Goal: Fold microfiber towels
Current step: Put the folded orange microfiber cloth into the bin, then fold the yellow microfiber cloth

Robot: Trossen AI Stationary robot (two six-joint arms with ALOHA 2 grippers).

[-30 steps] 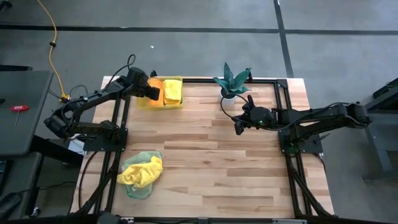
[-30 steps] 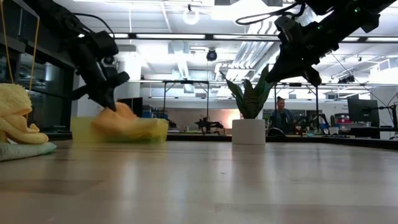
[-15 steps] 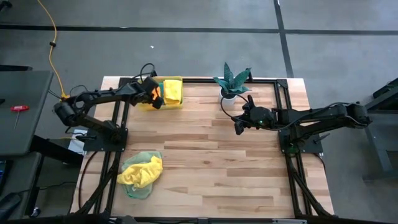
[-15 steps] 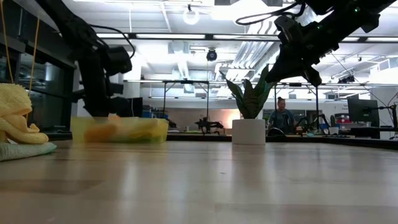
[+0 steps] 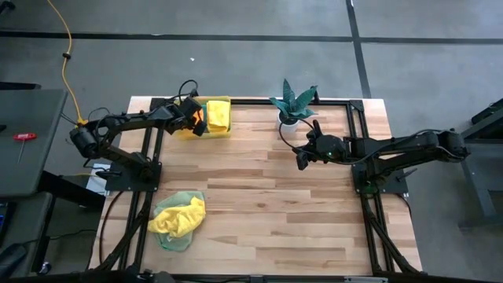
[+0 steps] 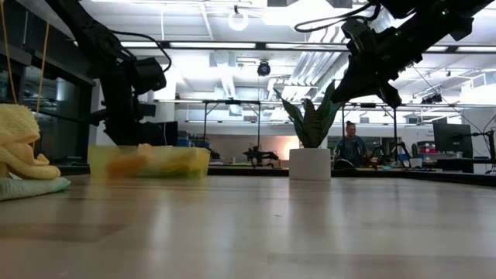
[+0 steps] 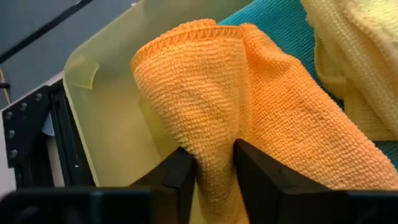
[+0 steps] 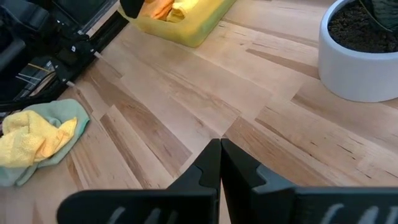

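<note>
High view: pale wood-plank table (image 5: pixel 267 204) on grey floor; translucent yellow bin (image 5: pixel 222 132) at far left edge; potted plant (image 5: pixel 292 102) beside it; yellow towel (image 5: pixel 179 217) heaped on green towel (image 5: pixel 174 238) near left.
Low view: workshop, ceiling lights, a person (image 6: pixel 353 146) behind. No legible writing.
Left wrist view: left gripper (image 7: pixel 212 163) opens around orange towel (image 7: pixel 249 118) in the bin.
Right wrist view: right gripper (image 8: pixel 220 155) closed, empty, above table.
</note>
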